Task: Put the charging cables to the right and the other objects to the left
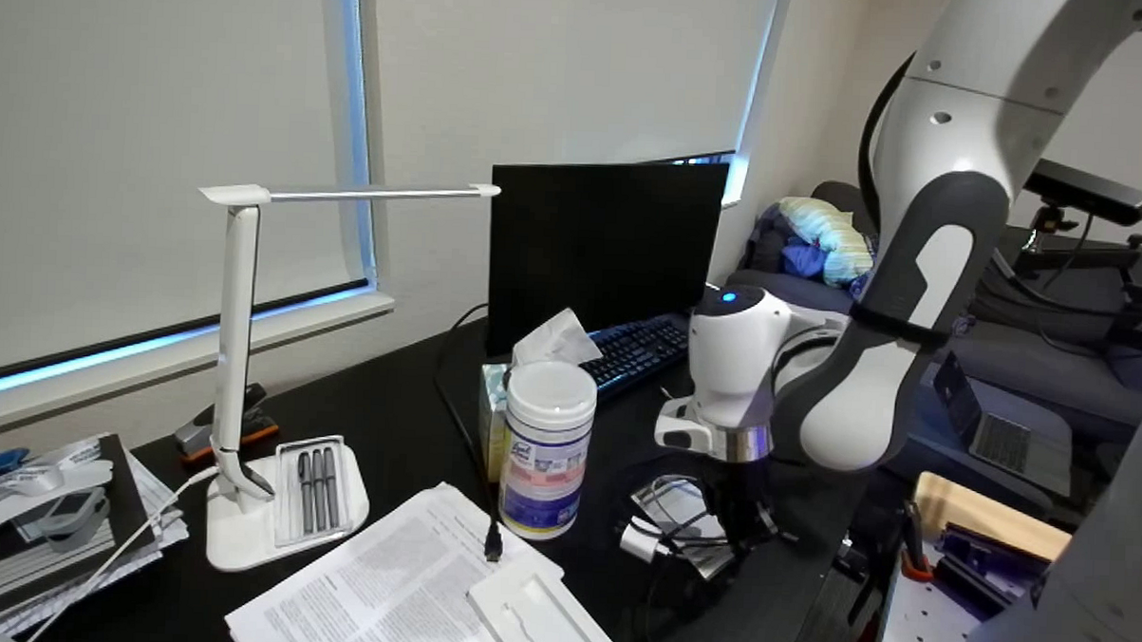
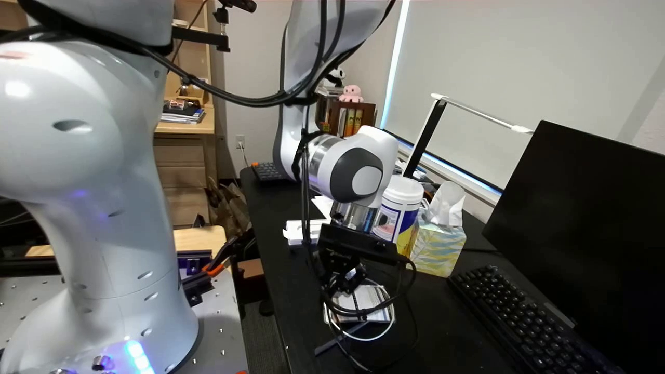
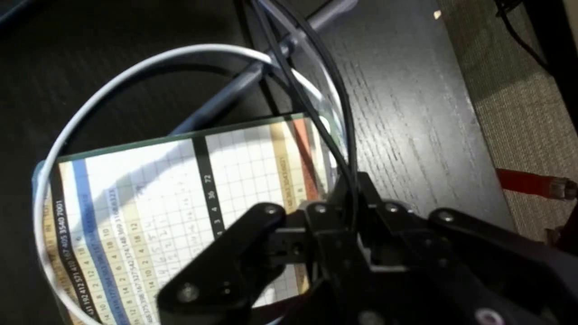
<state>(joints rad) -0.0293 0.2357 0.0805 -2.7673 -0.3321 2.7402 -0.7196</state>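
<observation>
Jaws together, and w/ a catch by the look of it: the gripper (image 3: 353, 194), lower ctr of the wrist view, was clamped on dark strands (image 3: 349, 135) that prob. belonged to the charging cables (image 3: 212, 48). Couldn't tell if the white one was in the pinch too; it ran in v. close. Those strands came down from top ctr of frame into the grip, so their long axis pointed up & a bit L of the tool. The white loop (image 3: 39, 212) swung wide thru upper L and down the L edge, lapping over a corner of the gridded card (image 3: 171, 180). There was the crux: card just L of the tool, loop across its far side. In both exterior views the gripper pointed down by the card's edge. Grasp looked done, carry to the R not. Next move prob. wanted a straight lift before any sideways travel; too low & the loop might tow the card along.
</observation>
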